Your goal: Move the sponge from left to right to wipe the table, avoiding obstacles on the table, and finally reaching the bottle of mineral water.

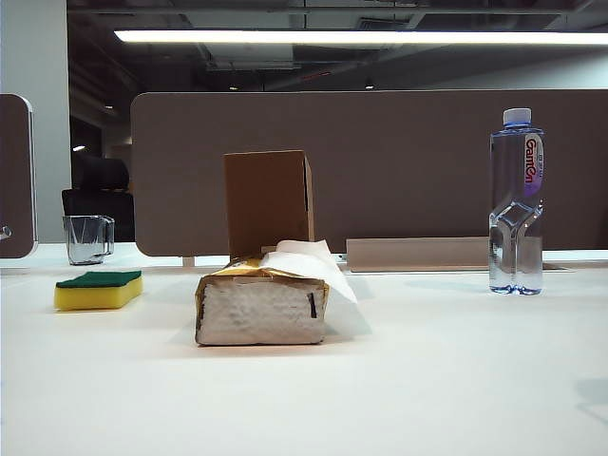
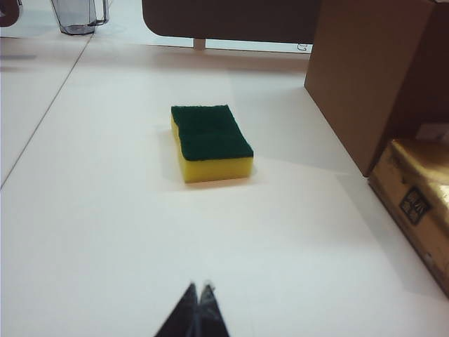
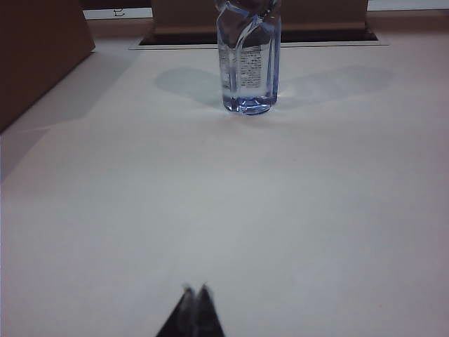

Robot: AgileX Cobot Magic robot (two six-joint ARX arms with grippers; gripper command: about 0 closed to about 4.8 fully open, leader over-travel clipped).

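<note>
sponge (image 2: 210, 144) lies flat on the white table (image 1: 427, 380) at the left, green scouring face up, yellow foam below, untouched and well apart from both arms; a glass cup (image 1: 88, 237) stands behind it; foam like this should be light and squashy, likely to give under the pads, so a grip across the two long yellow sides, low on the foam, looks safest, with enough downward press for wiping; left gripper (image 2: 198, 312) hovers short of it with jaws clenched on nothing; right gripper (image 3: 194, 312) hangs over bare table facing the mineral water bottle (image 3: 248, 56), jaws likewise pressed together and empty; between sponge and bottle sit the gold tissue pack (image 1: 261, 304) and, just behind it, the brown cardboard box (image 1: 268, 201); the pack is soft and would probably shift if nudged.
</note>
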